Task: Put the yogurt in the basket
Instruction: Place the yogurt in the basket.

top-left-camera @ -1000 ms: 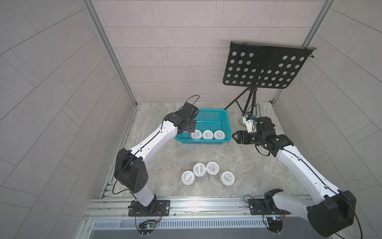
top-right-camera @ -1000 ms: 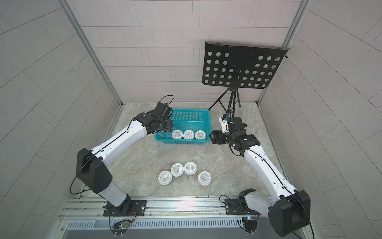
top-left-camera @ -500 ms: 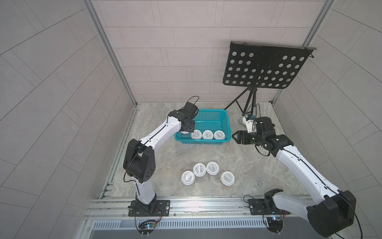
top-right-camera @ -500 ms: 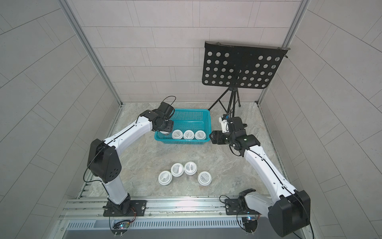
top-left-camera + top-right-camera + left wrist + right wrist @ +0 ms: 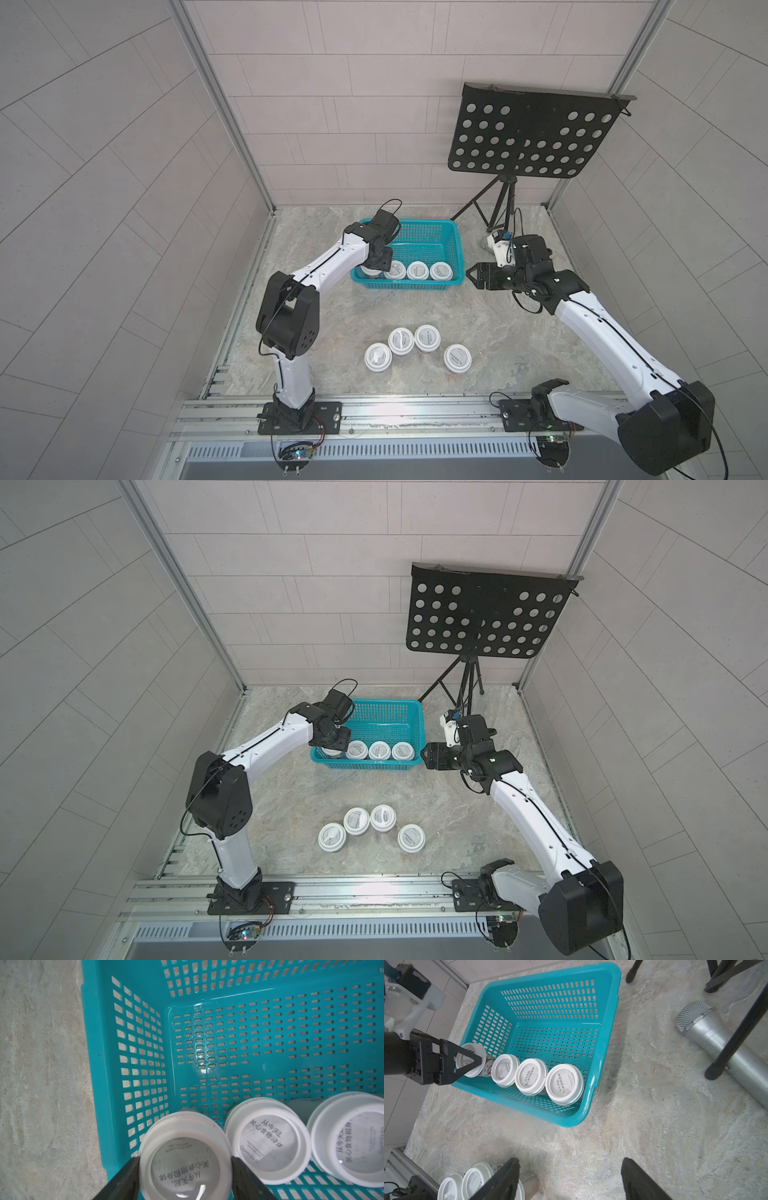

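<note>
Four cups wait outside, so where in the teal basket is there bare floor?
Bare: teal perforated plastic basket floor between its far wall and the four white-lidded yogurt cups. Crowded: the near wall, where the left gripper clamps the end cup.

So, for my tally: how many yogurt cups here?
8. Four cups in a row in the basket, the end cup in the left gripper; four more on the table.
</note>
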Robot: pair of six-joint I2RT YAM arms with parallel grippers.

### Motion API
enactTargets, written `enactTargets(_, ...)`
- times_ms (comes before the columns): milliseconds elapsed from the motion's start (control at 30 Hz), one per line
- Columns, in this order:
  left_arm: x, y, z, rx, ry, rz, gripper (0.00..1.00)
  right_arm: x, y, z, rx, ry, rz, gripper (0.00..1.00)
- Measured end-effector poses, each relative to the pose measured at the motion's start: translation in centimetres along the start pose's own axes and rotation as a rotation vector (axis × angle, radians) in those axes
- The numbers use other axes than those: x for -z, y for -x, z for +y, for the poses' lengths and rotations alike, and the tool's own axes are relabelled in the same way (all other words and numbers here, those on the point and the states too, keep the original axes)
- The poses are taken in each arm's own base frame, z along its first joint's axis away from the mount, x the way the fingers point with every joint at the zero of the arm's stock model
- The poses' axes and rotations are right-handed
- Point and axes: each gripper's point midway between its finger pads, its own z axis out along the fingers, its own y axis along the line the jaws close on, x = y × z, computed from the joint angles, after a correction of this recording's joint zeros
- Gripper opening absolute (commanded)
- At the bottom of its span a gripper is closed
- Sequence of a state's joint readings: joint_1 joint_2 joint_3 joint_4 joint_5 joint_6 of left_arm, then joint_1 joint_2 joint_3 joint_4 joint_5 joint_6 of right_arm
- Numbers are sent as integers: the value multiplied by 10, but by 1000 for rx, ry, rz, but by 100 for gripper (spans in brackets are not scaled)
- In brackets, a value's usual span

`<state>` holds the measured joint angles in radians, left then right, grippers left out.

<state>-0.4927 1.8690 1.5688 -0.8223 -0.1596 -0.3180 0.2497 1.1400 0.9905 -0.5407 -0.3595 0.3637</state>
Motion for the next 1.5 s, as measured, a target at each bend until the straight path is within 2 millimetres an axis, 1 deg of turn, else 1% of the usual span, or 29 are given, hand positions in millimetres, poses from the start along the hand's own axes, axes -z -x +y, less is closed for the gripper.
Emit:
enactTargets(233,-6,-3,-2,2,0,18,72,-2,-5,-2,-3,-4,11,81)
enactTargets(567,-9,-5,-2,18,4,26,75,-3,-5,-2,-3,-4,10,81)
enactTargets(833,-14,-11,-1,23,10,44,77,-3,-5,-3,-3,-4,10,81)
enactTargets(1067,-19,-15,-1,27,17,58,81,-4,-5,-3,-3,-4,11,81)
enactTargets(1500,-19,-14,0,29,19,58,80,-6,-6,-4,-6,-6,19,81)
